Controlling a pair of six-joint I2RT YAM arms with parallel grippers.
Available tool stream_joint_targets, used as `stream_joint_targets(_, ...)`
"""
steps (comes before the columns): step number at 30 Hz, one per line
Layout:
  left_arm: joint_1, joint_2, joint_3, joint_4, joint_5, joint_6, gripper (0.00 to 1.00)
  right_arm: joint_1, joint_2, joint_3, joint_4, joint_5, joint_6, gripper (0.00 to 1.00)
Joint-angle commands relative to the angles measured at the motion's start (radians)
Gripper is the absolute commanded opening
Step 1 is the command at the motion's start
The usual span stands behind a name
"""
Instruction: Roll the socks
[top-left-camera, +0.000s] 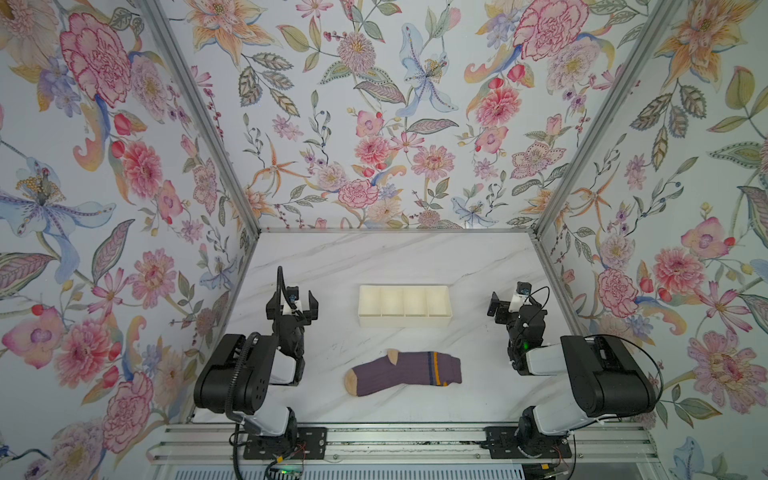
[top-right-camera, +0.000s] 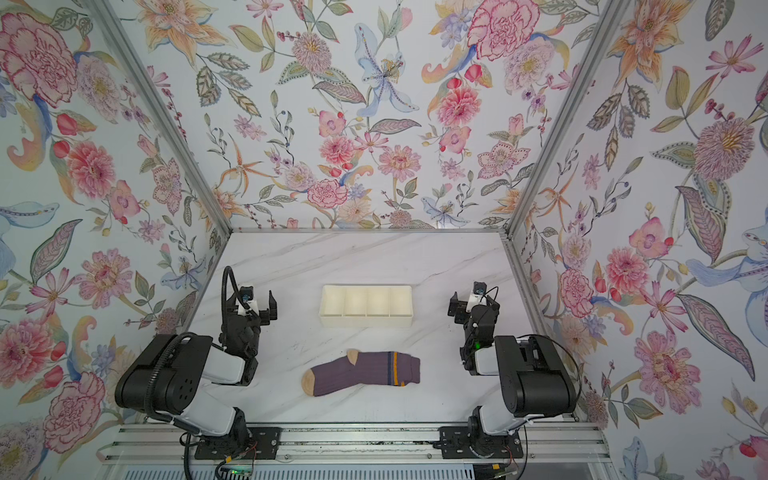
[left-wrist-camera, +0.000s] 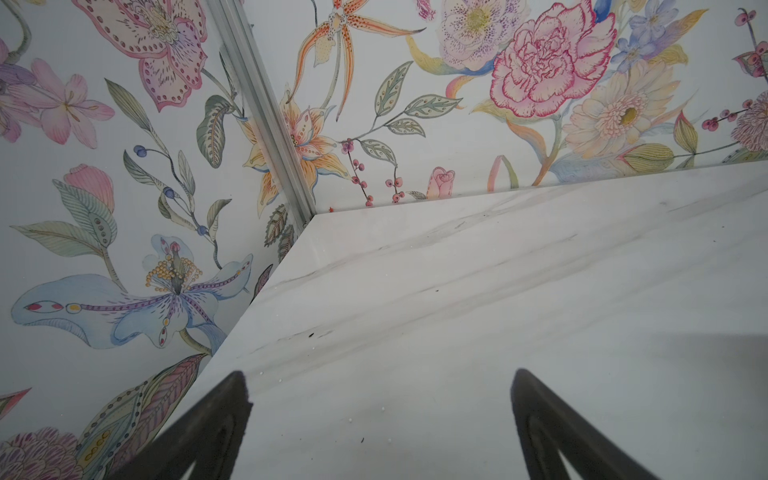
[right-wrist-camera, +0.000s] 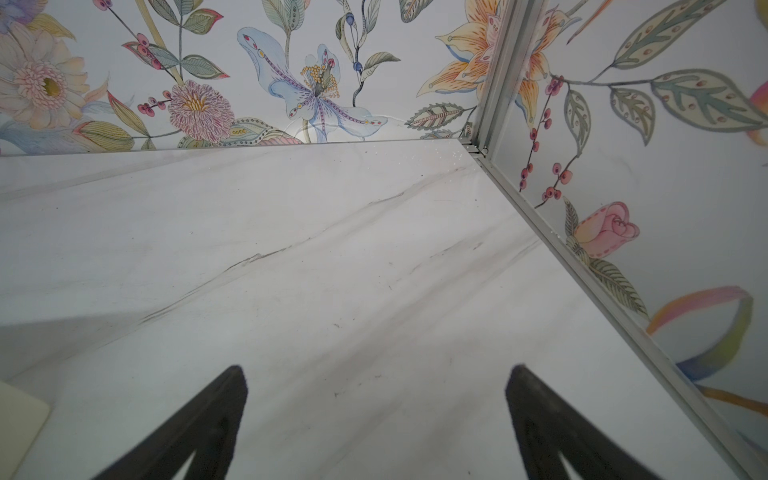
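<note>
Floral booth, marble top
Flowered walls (top-left-camera: 374, 104) rise at nine, twelve and three o'clock around a white marble tabletop (top-left-camera: 395, 257); aluminium posts (top-left-camera: 200, 112) mark the corners.

Seemingly lab booth: floral walls (top-left-camera: 374, 124), aluminium frame (top-left-camera: 203, 120)

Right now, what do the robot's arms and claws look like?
The left arm and right arm are chunky black and white. The left has a ribbed black hose; the right has thin looping black wires. The left claw and right claw each have two pointy black fingers.
</note>
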Motion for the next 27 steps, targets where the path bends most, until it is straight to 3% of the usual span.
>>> stream_joint_targets(1,-0.005,-0.010,0.015,0.001,0.023,0.015,0.99,-0.002,0.000,-0.003,0.033,0.009,-0.013,0.99)
stream_joint_targets(3,0.000,-0.011,0.016,-0.002,0.030,0.012,0.97,-0.002,-0.001,-0.003,0.030,0.007,-0.012,0.99)
stream_joint_targets(8,0.022,-0.013,0.021,-0.012,0.071,-0.002,0.72,-0.004,-0.001,-0.003,0.033,0.006,-0.012,0.99)
stream_joint_targets(12,0.018,-0.138,0.112,-0.271,0.083,0.008,0.54,-0.011,-0.017,0.002,0.019,0.016,0.003,0.95)
stream_joint_targets(15,-0.008,-0.273,0.170,-0.470,0.055,-0.011,0.48,-0.026,-0.111,0.044,-0.152,0.015,0.016,0.89)
stream_joint_targets(21,-0.110,-0.507,0.245,-0.757,0.073,-0.138,0.46,-0.036,-0.402,0.256,-0.836,-0.038,0.133,0.81)
stream_joint_targets(23,-0.154,-0.553,0.272,-0.857,0.087,-0.164,0.40,-0.036,-0.479,0.313,-1.043,-0.098,0.251,0.77)
stream_joint_targets(25,-0.203,-0.586,0.296,-0.934,0.081,-0.177,0.39,-0.023,-0.529,0.349,-1.204,-0.208,0.318,0.69)
stream_joint_targets(27,-0.247,-0.618,0.319,-1.006,0.072,-0.171,0.37,0.014,-0.559,0.384,-1.362,-0.240,0.367,0.60)
